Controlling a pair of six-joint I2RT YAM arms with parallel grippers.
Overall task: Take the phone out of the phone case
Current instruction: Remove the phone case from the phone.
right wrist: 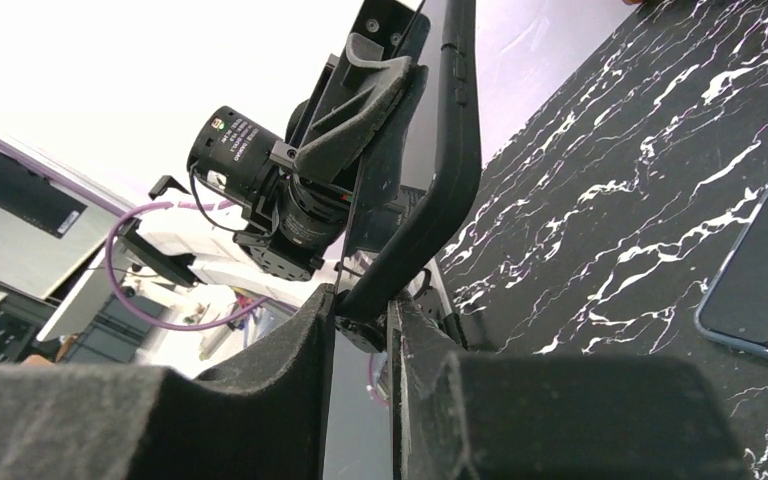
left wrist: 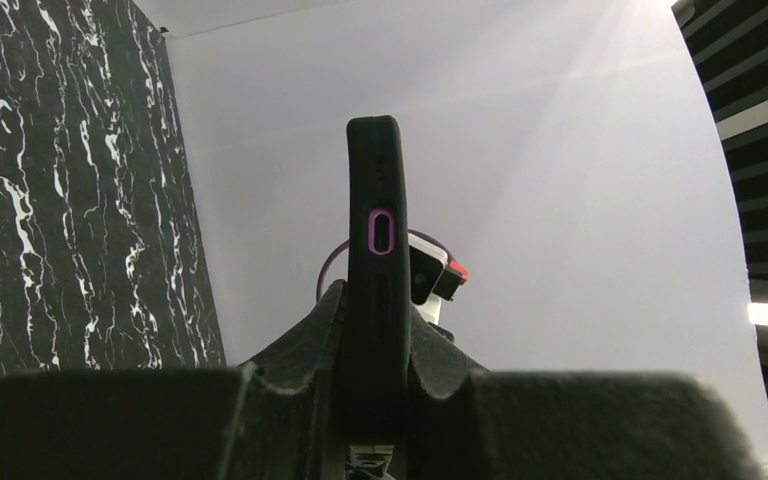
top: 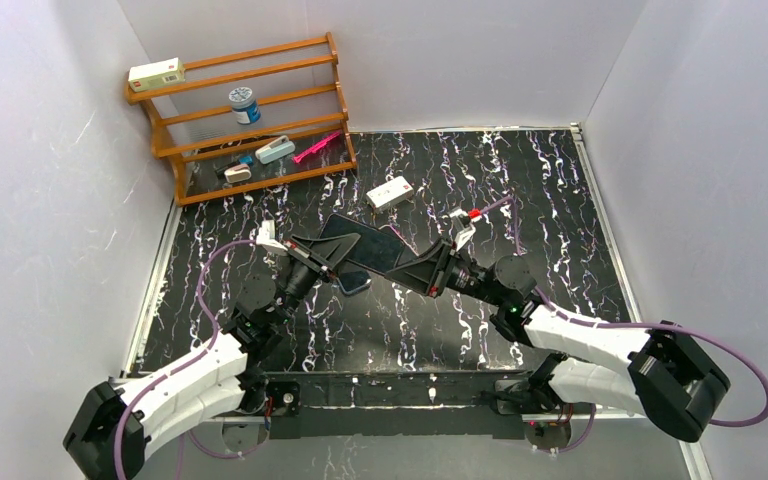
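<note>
A black phone case (top: 365, 243) hangs above the middle of the table, held at both ends. My left gripper (top: 322, 252) is shut on its left end, and my right gripper (top: 422, 268) is shut on its right end. In the left wrist view the case (left wrist: 378, 260) stands edge-on between my fingers (left wrist: 290, 370). In the right wrist view the case (right wrist: 452, 170) looks bent at the edge, with a phone still in it, pinched at the right gripper (right wrist: 360, 310). A dark blue phone (top: 354, 282) lies flat on the table under the case. It also shows in the right wrist view (right wrist: 760, 285).
A wooden rack (top: 245, 110) at the back left holds a white box, a jar and small items. A small white box (top: 390, 192) lies on the table behind the case. White walls close in the left, back and right sides.
</note>
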